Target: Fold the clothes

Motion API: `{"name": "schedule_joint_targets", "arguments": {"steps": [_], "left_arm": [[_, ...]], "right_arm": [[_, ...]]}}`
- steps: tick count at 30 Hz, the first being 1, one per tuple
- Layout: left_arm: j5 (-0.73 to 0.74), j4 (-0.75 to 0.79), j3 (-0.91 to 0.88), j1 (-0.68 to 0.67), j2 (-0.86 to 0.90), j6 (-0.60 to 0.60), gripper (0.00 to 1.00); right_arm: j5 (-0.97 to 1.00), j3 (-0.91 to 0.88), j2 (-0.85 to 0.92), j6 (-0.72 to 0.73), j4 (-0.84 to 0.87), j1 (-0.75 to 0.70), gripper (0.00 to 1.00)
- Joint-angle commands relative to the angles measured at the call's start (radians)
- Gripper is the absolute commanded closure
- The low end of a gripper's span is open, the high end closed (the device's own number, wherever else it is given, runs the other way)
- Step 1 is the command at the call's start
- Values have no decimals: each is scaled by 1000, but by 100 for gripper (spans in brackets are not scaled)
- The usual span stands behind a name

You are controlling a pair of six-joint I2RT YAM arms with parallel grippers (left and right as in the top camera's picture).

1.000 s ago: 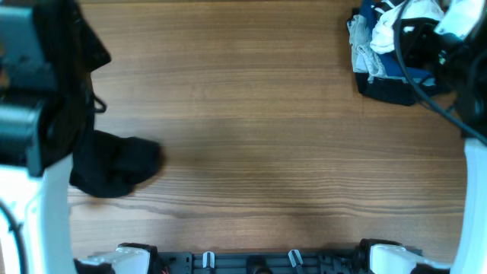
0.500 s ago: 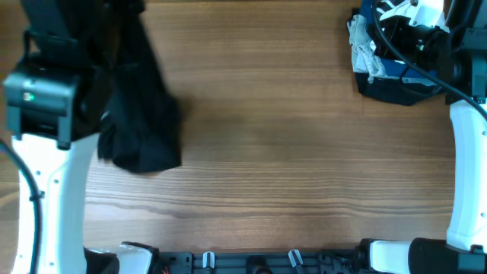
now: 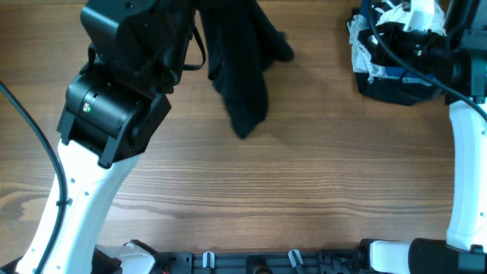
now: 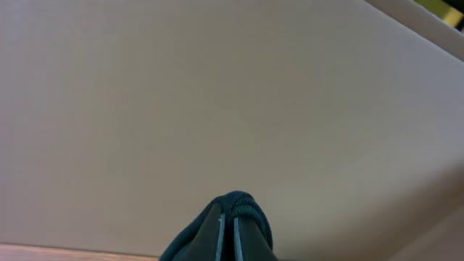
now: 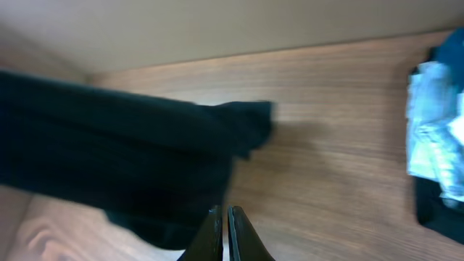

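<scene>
A black garment (image 3: 242, 65) hangs bunched from my left gripper (image 3: 204, 23) above the back middle of the wooden table (image 3: 304, 175). In the left wrist view the jaws (image 4: 226, 225) are shut on a dark fold of the garment (image 4: 250, 212), with a plain wall behind. My right gripper (image 5: 226, 226) is shut and empty; its view, blurred, shows the black garment (image 5: 123, 163) hanging to the left. A pile of clothes (image 3: 384, 57) in blue, white and dark cloth lies at the back right and also shows in the right wrist view (image 5: 438, 148).
The left arm (image 3: 114, 114) reaches across the left half of the table. The right arm (image 3: 466, 152) runs along the right edge, with its cables over the pile. A black rail (image 3: 251, 262) lines the front edge.
My left arm has swung the black garment up from the front left of the table to the back middle. The right arm has shifted a little near the pile.
</scene>
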Motion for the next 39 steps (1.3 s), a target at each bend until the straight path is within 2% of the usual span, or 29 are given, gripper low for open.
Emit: {"name": "schedule_joint_targets", "arguments": {"steps": [1, 4, 5, 8, 13, 16, 18, 24, 30, 35, 39], "left_arm": [[-55, 29, 14, 18, -3, 36, 96], [-90, 33, 14, 19, -2, 43, 96], [-104, 32, 14, 19, -2, 43, 96], [-110, 27, 14, 19, -2, 43, 96], [-111, 26, 14, 19, -2, 43, 96], [-111, 25, 14, 19, -2, 43, 96], [-111, 25, 14, 19, -2, 43, 96], [-111, 25, 14, 19, -2, 43, 96], [-110, 20, 14, 19, -3, 43, 96], [-110, 0, 14, 19, -3, 43, 96], [-111, -16, 14, 19, -3, 43, 96]], "right_arm": [[-78, -74, -2, -49, 7, 51, 96], [-137, -145, -2, -79, 51, 113, 91], [-163, -180, -2, -96, 81, 153, 82], [-164, -242, -2, -109, 137, 239, 67], [-164, -361, -2, -115, 267, 409, 49], [-164, -417, -2, -108, 348, 496, 43], [-158, -462, -2, -91, 440, 562, 32], [-37, -540, 8, -10, 653, 686, 29], [295, -553, 66, 26, 790, 829, 27], [455, -553, 167, 71, 913, 861, 22], [570, -553, 246, 138, 979, 861, 25]]}}
